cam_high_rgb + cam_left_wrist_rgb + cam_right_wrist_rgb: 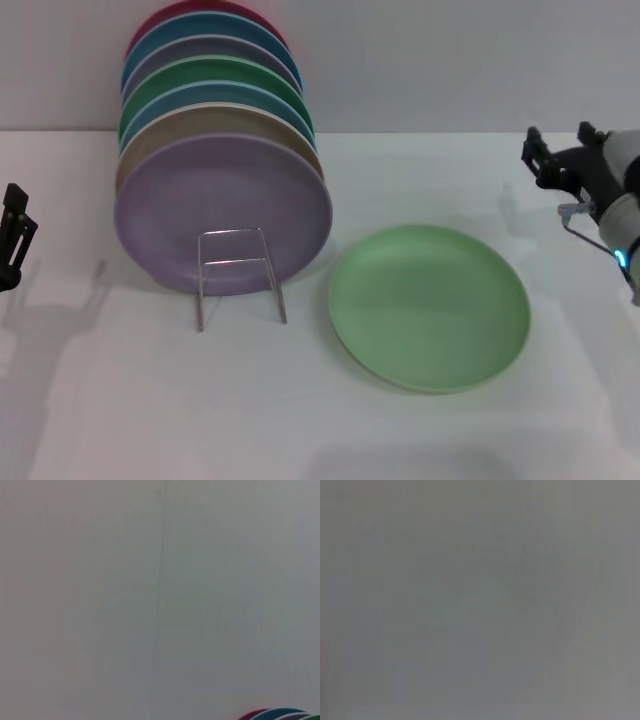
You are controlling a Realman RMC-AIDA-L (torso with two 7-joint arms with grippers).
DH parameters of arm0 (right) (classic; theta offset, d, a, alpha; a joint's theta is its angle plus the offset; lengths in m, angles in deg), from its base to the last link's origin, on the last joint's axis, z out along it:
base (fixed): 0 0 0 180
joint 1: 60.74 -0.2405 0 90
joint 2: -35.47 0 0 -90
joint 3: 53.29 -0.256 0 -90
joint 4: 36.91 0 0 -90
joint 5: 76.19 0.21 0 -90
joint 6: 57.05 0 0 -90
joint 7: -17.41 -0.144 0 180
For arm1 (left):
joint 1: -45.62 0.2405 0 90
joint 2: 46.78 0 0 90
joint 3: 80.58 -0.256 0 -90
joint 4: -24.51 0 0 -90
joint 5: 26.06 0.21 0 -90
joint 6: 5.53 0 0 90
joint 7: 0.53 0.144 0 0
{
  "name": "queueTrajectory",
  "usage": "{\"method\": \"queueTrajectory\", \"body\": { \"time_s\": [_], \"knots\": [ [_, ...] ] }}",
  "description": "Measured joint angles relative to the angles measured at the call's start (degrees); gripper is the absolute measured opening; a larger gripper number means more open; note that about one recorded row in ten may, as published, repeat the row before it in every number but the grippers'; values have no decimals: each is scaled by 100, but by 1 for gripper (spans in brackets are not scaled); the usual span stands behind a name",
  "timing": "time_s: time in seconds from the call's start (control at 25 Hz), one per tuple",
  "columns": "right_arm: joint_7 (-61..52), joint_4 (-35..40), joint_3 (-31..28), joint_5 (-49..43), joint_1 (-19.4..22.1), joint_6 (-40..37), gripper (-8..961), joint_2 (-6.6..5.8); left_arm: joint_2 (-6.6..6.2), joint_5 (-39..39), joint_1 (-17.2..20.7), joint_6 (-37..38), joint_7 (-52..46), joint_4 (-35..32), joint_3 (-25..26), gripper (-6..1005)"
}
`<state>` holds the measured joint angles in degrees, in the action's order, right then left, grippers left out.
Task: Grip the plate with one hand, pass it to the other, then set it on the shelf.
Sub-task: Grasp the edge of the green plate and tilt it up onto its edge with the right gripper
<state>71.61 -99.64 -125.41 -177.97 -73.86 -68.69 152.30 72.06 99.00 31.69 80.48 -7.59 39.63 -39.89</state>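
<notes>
While both arms hang at the edges of the head view, the plate [429, 306] lies flat on the white counter [300, 410], a round, shallow, matte disc of light mint green with a plain raised rim and nothing on it. At about its nine o'clock, just beside it, stands the shelf [238, 275], a thin silver wire rack whose small rectangular front loop juts toward the camera. A lilac plate [222, 212] leans upright at the front of the rack, with tan, blue, green, lavender, teal and dark red plates stacked on edge behind it. The right gripper [563, 152] hovers at the mint plate's two o'clock, well apart from it, its dark fingers spread with a visible gap and holding nothing. The left gripper [14, 232] sits at the far nine o'clock edge; its fingers are open.
</notes>
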Motion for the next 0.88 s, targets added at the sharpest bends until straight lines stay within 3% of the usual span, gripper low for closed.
{"method": "queueTrajectory", "body": {
  "time_s": [0.04,0.16,0.2,0.24,0.36,0.4,0.44,0.52,0.56,0.6,0.88],
  "knots": [
    [0,0,0,0,0,0,623,0,2,0,-3,-1,0,-1,-2,802],
    [210,-484,-1166,-413,266,1807,622,195,8,2,-25,-24,-3,-1,-7,800],
    [-196,-714,-1659,-1025,285,2745,622,203,7,2,-34,-28,-4,4,-8,800],
    [-196,-714,-1659,-1025,285,2745,622,203,8,4,-40,-28,-4,9,-13,800],
    [-1293,-1051,-2350,-2186,119,4132,619,190,7,8,-54,-30,-4,16,-29,799],
    [-1719,-1259,-2690,-2744,-15,4953,617,194,7,9,-68,-31,-2,19,-44,798],
    [-1719,-1259,-2690,-2744,-15,4953,614,194,7,12,-82,-32,-1,21,-57,798],
    [-2198,-1501,-3047,-3299,-268,6112,609,191,6,12,-114,-33,-4,24,-79,797],
    [-2198,-1501,-3047,-3299,-268,6112,606,191,6,13,-125,-33,1,24,-79,797],
    [-2476,-1557,-3322,-3585,-490,6865,603,175,5,12,-131,-32,10,23,-79,796],
    [-2942,-1494,-4106,-4184,-1076,8483,585,180,-4,12,-168,7,-17,26,-75,794]
  ]
}}
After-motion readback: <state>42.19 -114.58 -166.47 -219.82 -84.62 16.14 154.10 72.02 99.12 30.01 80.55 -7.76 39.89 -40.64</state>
